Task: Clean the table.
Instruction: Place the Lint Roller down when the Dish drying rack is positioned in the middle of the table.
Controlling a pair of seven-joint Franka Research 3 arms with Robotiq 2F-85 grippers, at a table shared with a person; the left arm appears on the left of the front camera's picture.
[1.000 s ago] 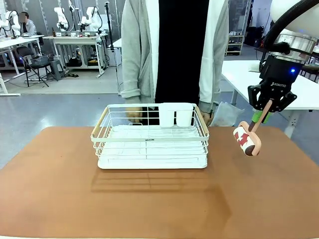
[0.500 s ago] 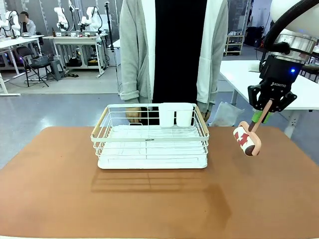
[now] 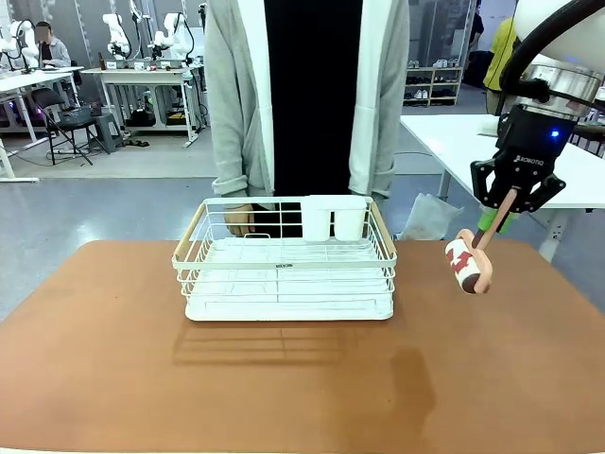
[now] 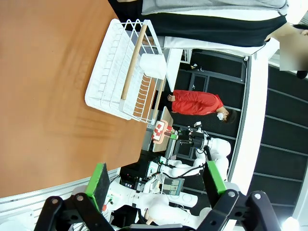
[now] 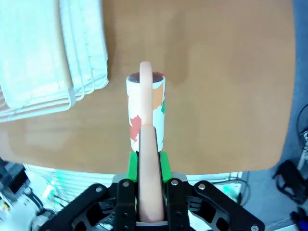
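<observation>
The reddish-brown table (image 3: 302, 378) spreads wide in the front view. Above its right far corner my right gripper (image 3: 497, 218) is shut on the pinkish handle of a lint roller (image 3: 470, 265), whose red-and-white patterned head hangs tilted just above the top. The right wrist view looks down the handle to the lint roller (image 5: 146, 108) over the table (image 5: 221, 72), with the right gripper (image 5: 147, 166) clamped on it. My left gripper (image 4: 156, 185) stands open high over the table (image 4: 43, 96), green pads (image 4: 100, 183) wide apart and nothing between them.
A white wire rack (image 3: 284, 260) with wooden handles and a white cup holder stands mid-table, nearer the far edge. A person in a grey cardigan stands behind it, one hand (image 3: 236, 219) at its far rim. The rack (image 5: 43, 53) lies left of the roller.
The person has stepped to the left behind the rack. The lint roller's head has tilted slightly; my right gripper has stayed almost in place.
</observation>
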